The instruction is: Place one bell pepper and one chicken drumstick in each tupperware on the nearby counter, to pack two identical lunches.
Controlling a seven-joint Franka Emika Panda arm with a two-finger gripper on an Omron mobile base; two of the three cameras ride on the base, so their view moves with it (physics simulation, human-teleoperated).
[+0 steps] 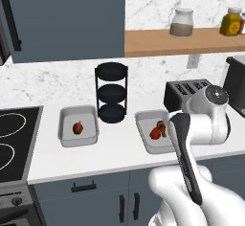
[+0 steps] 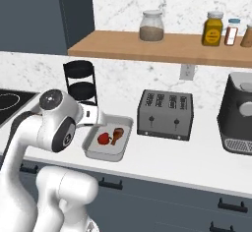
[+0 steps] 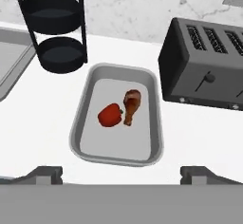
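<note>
Two light-grey tupperware trays sit on the white counter (image 1: 115,148). The left tupperware (image 1: 64,124) holds a brown chicken drumstick (image 1: 77,128) alone. The right tupperware (image 3: 78,123) (image 2: 109,151) (image 1: 143,124) holds a red bell pepper (image 3: 110,115) (image 2: 103,138) (image 1: 155,133) with a brown chicken drumstick (image 3: 132,105) (image 2: 117,134) (image 1: 163,127) beside it. My gripper (image 3: 121,173) hovers above the near end of the right tupperware. It is open wide, with nothing between its fingertips (image 3: 45,174).
A black three-tier rack (image 1: 111,92) (image 3: 59,28) stands between the trays at the back. A dark toaster (image 2: 165,114) (image 3: 209,66) sits right of the right tray, a black coffee machine (image 2: 238,120) further right. A stovetop (image 1: 12,139) lies at the left. A wooden shelf (image 2: 162,46) carries jars.
</note>
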